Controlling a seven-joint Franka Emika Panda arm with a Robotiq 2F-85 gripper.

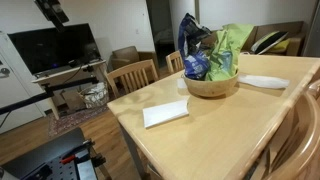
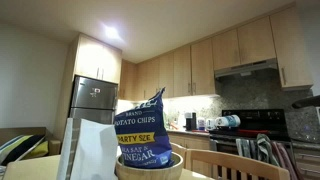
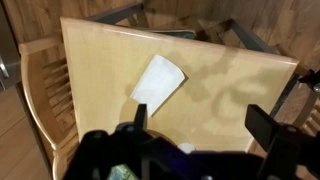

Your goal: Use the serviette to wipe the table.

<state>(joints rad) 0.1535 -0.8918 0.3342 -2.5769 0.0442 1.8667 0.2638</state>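
Looking down in the wrist view, the gripper (image 3: pixel 198 113) hangs over the table (image 3: pixel 240 80) with its jaws spread wide and nothing between them. The serviette (image 3: pixel 158 82) lies flat on the pale top, apart from both fingers. In an exterior view the serviette (image 1: pixel 165 113) sits near a table edge, apart from the wooden bowl (image 1: pixel 211 86) holding snack bags. Another exterior view gives the chip bag (image 2: pixel 140 128) and a fridge (image 2: pixel 92 100) — the serviette does not show there.
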